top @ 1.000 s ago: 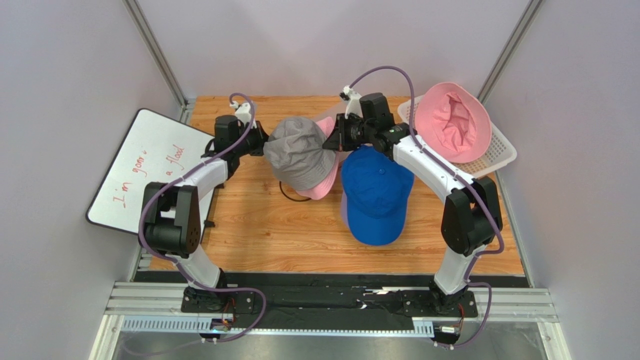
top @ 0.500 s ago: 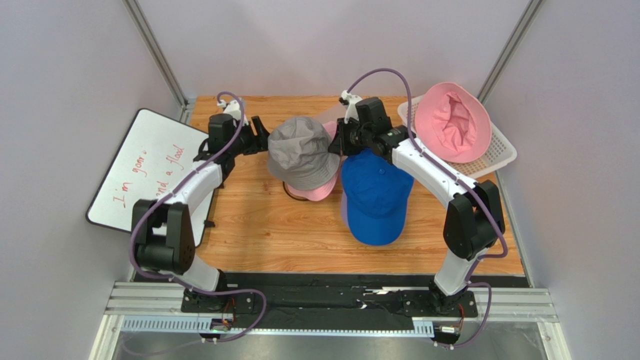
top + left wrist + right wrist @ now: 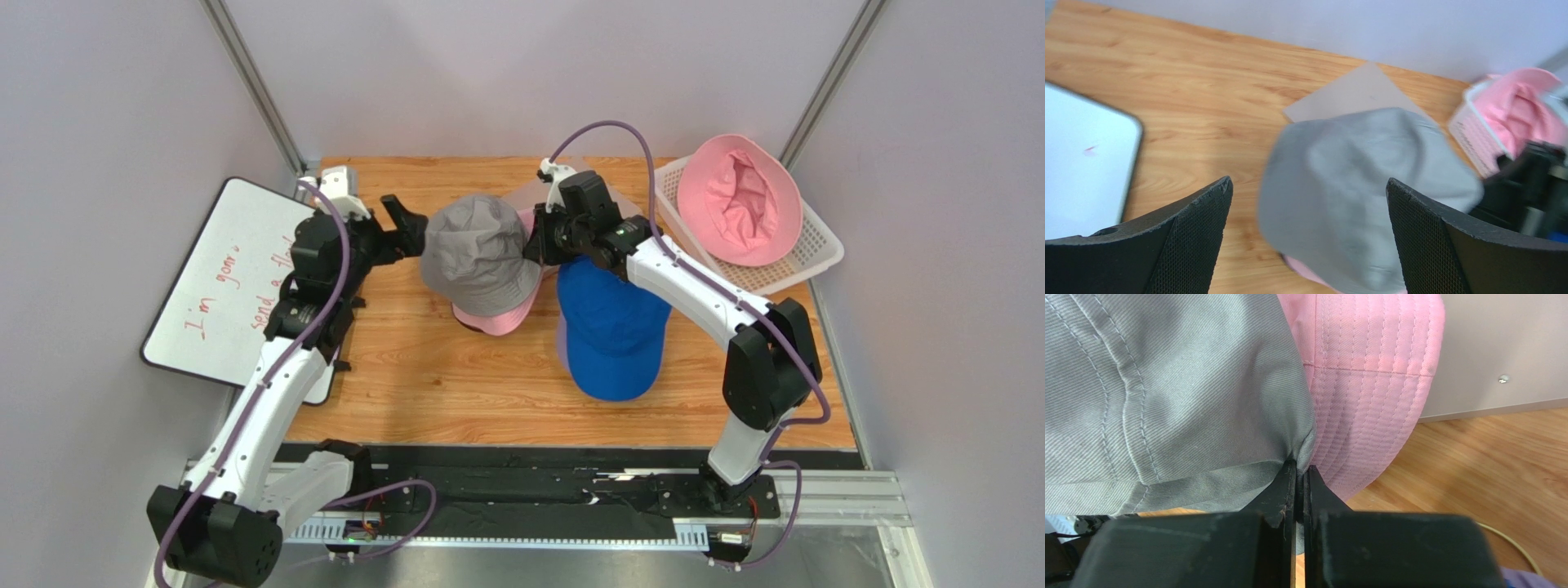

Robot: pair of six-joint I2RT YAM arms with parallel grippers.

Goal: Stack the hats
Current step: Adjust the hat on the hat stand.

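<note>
A grey bucket hat [image 3: 481,254] sits on top of a pink hat [image 3: 499,321] at the middle back of the table. My right gripper [image 3: 536,239] is at the grey hat's right edge, shut on the grey brim [image 3: 1300,458], with the pink brim [image 3: 1364,386] just beside it. My left gripper [image 3: 400,228] stands wide open just left of the grey hat [image 3: 1364,196], not touching it. A blue baseball cap [image 3: 610,325] lies flat to the right of the stack. Another pink bucket hat [image 3: 736,200] rests upside down in the basket.
A white mesh basket [image 3: 819,252] stands at the back right corner. A whiteboard [image 3: 233,288] with red writing leans off the table's left edge. A flat tan sheet [image 3: 1346,98] lies behind the hats. Grey walls close in on three sides.
My left gripper opened, let go of the grey hat and drew back to the left. The grey hat shifted slightly left together with the pink one. The right gripper kept its hold.
</note>
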